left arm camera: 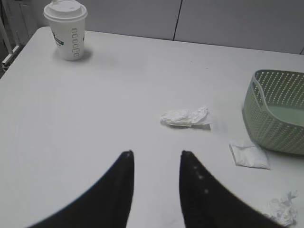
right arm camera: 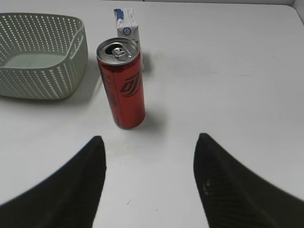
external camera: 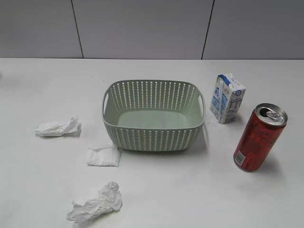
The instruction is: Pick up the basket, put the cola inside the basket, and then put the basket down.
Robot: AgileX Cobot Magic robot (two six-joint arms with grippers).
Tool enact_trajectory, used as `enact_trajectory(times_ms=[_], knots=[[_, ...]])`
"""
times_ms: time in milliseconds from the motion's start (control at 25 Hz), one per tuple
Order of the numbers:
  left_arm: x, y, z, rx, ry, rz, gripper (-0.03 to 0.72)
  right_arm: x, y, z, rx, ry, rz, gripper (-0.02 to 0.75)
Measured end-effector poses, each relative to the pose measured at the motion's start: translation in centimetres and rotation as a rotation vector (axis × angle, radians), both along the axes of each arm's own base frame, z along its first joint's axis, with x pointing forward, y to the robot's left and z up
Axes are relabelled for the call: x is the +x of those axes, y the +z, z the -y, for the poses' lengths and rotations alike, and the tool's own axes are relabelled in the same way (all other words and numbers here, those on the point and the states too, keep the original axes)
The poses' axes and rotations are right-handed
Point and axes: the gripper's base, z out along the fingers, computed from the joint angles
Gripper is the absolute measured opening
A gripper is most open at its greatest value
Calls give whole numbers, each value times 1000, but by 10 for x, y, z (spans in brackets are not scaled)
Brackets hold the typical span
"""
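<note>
Exterior view shows nothing done yet: the basket sits empty mid-frame on the counter, the cola stands right, my pincers both released.

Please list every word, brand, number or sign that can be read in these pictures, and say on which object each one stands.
Nothing reads clearly as a word.
cola: a black stylised mark on the red side, not legible; the white label near its base is too small.
blue-and-white carton: blue print, too small and blurred.
white paper cup: a dark vertical line of print, blurred.
basket: none.
</note>
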Motion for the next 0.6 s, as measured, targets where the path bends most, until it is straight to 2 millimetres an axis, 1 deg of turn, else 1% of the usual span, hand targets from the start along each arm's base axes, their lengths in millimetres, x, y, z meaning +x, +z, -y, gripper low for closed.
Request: enact_trajectory(times_ms=[40, 120, 200, 240, 280, 320, 400, 480, 600], knots=[[0, 0, 0, -5, 2, -1, 282, 0, 0, 0, 0, 0, 0, 446], [0, 0, 0, -2, -1, 0, 386, 0, 0, 0, 0, 0, 0, 446], [0, 0, 0, -6, 1, 0, 545, 0, 0, 0, 0, 0, 0, 446], [0, 1, 0, -8, 2, 6, 606, 0, 0, 0, 0, 0, 0, 446], [1, 2, 0, -9, 3, 19, 636, 0, 0, 0, 0, 0, 0, 446], [1, 4, 0, -13, 7, 46, 658, 0, 0, 0, 0, 0, 0, 446], [4, 11, -1, -26, 19, 132, 676, 0, 0, 0, 0, 0, 0, 446], [7, 20, -2, -45, 31, 232, 680, 0, 0, 0, 0, 0, 0, 446], [18, 30, 1, -108, 23, 281, 680, 0, 0, 0, 0, 0, 0, 446]])
